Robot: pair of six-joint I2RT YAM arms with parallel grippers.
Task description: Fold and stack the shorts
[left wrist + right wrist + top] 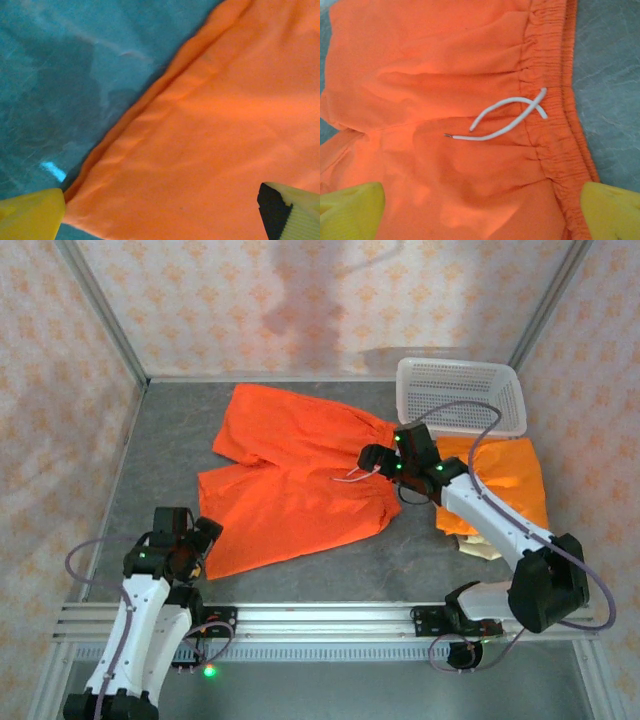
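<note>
**Now: Open Jaws at Hem and Waist of the Spread Shorts**

Plainly, the bright orange cloth shorts (290,475) lie flat in the middle of the grey mottled table (160,440), legs toward the left and waistband toward the right. The left gripper (160,220) hangs released over the near leg's hem corner, its yellow fingertips (30,215) wide apart and grasping nothing. The right gripper (480,215) is likewise spread and empty above the puckered elastic waistband (547,100), just by the white drawstring (505,120).

Several slips look possible from here. The right jaws could close on the loose cord alone, or on the upper layer only, so the waist would lift unevenly. At the hem, the thin edge sits flush with the smooth tabletop, and a fingertip may skate over it or catch a single ply, skewing the fold. Limp fabric also sags when lifted, and a dragged leg could bunch.

The cloth is soft, matte and lightly creased, and its waist is gathered in tight ridges. To the right, a folded orange pair (510,480) rests on a beige pair (478,545), beside the rigid white perforated plastic basket (460,390). The right arm reaches across just beside that stack and might nudge it.
</note>
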